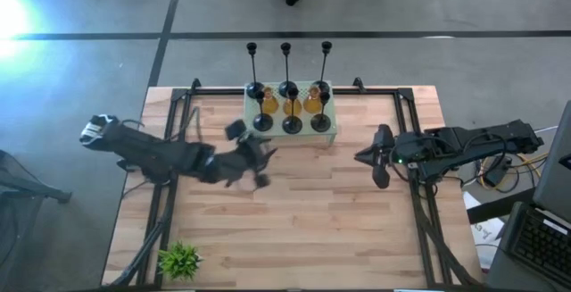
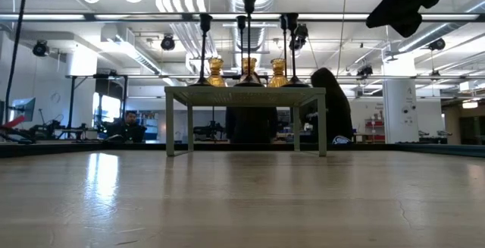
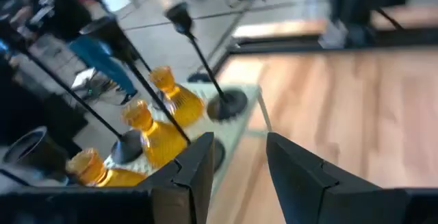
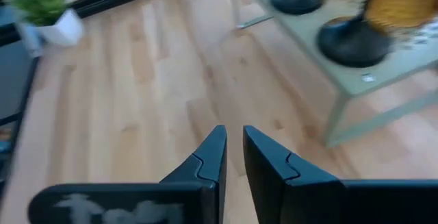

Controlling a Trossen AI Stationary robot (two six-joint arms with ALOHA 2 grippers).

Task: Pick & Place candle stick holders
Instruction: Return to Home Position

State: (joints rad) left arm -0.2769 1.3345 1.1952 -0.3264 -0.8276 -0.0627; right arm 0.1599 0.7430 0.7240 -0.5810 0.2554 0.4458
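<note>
The candle stick holders stand on a mint-green perforated stand (image 1: 332, 131) at the table's far middle. On the far row are three tall black stems (image 1: 285, 64). The middle row holds three amber glass ones (image 1: 292, 104). Three tall black stems (image 1: 292, 125) stand in the near row. My left gripper (image 1: 259, 162) hovers open just near and left of the stand, with nothing between its fingers (image 3: 198, 166). My right gripper (image 1: 375, 160) hangs right of the stand, above the table. Its fingers (image 4: 215, 148) are a narrow gap apart and hold nothing.
A small leafy plant (image 1: 178, 258) in a white pot sits at the near left corner. Black frame rails (image 1: 419, 212) run along the table's left, right and far sides. Bare wood lies near of the stand. People stand in the room beyond the far edge.
</note>
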